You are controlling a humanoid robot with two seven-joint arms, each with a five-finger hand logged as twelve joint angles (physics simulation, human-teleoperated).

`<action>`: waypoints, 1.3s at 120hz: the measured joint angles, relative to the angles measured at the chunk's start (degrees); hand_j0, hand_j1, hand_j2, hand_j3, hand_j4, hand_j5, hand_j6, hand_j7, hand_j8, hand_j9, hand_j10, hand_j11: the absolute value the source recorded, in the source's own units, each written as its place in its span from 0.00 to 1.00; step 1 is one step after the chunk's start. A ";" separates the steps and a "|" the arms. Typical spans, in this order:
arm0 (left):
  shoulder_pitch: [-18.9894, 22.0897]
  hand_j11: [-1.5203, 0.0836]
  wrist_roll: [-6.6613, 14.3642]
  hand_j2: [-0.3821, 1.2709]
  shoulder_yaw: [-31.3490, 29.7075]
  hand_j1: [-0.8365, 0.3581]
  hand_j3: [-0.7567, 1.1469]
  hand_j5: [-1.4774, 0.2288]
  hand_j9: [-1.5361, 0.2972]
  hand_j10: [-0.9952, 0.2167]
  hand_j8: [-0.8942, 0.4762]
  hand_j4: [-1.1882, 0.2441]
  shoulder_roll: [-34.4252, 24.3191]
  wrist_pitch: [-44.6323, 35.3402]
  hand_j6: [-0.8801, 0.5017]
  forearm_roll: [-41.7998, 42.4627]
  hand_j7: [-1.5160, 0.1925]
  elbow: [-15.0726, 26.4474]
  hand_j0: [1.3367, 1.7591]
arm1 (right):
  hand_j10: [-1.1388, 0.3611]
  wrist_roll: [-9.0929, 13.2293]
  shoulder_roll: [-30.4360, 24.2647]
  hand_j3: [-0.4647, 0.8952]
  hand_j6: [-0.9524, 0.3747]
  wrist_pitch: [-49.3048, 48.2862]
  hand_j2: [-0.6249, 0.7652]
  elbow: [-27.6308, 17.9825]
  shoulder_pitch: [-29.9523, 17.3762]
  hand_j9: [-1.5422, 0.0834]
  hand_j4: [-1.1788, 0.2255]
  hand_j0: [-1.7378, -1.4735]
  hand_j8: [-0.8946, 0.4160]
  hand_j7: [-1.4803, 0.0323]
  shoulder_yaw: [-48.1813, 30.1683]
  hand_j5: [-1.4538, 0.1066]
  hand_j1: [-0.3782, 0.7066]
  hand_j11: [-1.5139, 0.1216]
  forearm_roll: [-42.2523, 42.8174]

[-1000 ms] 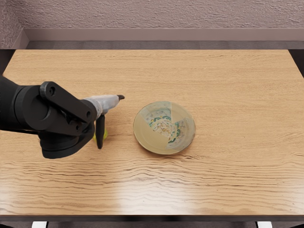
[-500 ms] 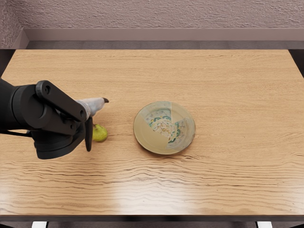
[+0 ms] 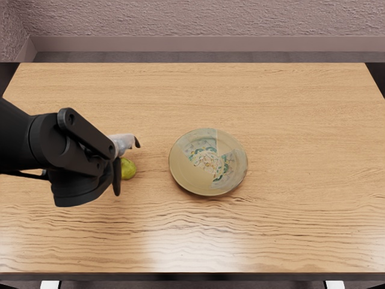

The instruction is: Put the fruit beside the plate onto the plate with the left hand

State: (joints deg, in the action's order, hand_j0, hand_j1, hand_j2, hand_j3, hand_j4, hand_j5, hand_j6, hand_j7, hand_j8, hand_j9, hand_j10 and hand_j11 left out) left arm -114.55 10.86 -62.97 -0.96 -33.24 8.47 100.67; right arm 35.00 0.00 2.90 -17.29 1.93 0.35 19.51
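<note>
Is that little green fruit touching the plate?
Apart. The head view shows a strip of bare table between the fruit and the plate.

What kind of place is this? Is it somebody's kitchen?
Probably a plain dining spot, though it's a computer-made scene: a wooden table holds a patterned plate and a small yellow-green fruit, with a bare textured wall behind.

L robot hand open by pear — plate to its right, wood table
</note>
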 joint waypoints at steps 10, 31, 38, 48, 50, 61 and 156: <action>0.45 0.77 -0.03 0.26 -0.47 0.77 0.40 0.70 0.68 0.64 0.49 0.68 0.00 -0.78 0.48 0.14 0.72 -0.44 0.76 | 0.76 0.00 0.00 0.34 0.72 0.00 0.45 -0.01 0.00 0.95 0.84 0.30 0.68 0.98 0.00 0.93 0.03 0.93 0.00; 1.86 0.76 0.00 0.26 -1.00 0.76 0.40 0.69 0.67 0.63 0.48 0.67 0.95 -1.57 0.47 -2.11 0.71 -0.88 0.76 | 0.76 0.00 0.00 0.34 0.72 0.00 0.45 -0.02 0.01 0.95 0.84 0.30 0.68 0.98 0.00 0.93 0.03 0.93 0.00; 2.39 0.76 0.27 0.26 -1.05 0.75 0.40 0.68 0.67 0.63 0.48 0.66 0.96 -1.65 0.46 -4.65 0.71 -0.83 0.76 | 0.76 0.00 0.00 0.34 0.72 0.00 0.45 -0.02 0.01 0.95 0.84 0.30 0.68 0.98 0.00 0.93 0.03 0.93 0.00; 2.66 0.75 1.15 0.26 -1.09 0.75 0.40 0.68 0.67 0.62 0.48 0.66 0.96 -1.71 0.46 -7.85 0.70 -0.68 0.76 | 0.76 0.00 0.00 0.34 0.72 0.00 0.45 0.01 0.00 0.95 0.84 0.30 0.68 0.98 0.00 0.93 0.03 0.93 0.00; 2.70 0.75 1.39 0.26 -1.10 0.75 0.40 0.68 0.67 0.62 0.48 0.66 0.96 -1.72 0.46 -8.37 0.70 -0.66 0.76 | 0.76 0.00 0.00 0.34 0.72 0.00 0.45 0.01 0.00 0.95 0.84 0.30 0.68 0.98 0.00 0.93 0.03 0.93 0.00; 3.08 0.75 2.64 0.26 -1.15 0.75 0.40 0.68 0.66 0.62 0.47 0.66 0.96 -1.74 0.46 -10.95 0.70 -0.63 0.76 | 0.76 0.00 0.00 0.34 0.72 0.00 0.45 0.00 0.01 0.95 0.84 0.30 0.68 0.98 0.00 0.93 0.03 0.93 0.00; 4.36 0.67 3.73 0.27 -1.22 0.65 0.40 0.61 0.60 0.54 0.40 0.59 0.96 -1.76 0.39 -11.39 0.63 -2.34 0.76 | 0.76 0.00 0.00 0.34 0.72 0.00 0.45 0.01 0.01 0.95 0.84 0.30 0.68 0.98 0.00 0.93 0.03 0.93 0.00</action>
State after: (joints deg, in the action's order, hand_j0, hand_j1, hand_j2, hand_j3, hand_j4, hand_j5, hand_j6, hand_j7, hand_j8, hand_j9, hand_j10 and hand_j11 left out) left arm -110.19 14.59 -64.19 0.00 -35.00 -2.92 98.33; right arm 35.00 0.00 2.90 -17.27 1.93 0.35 19.51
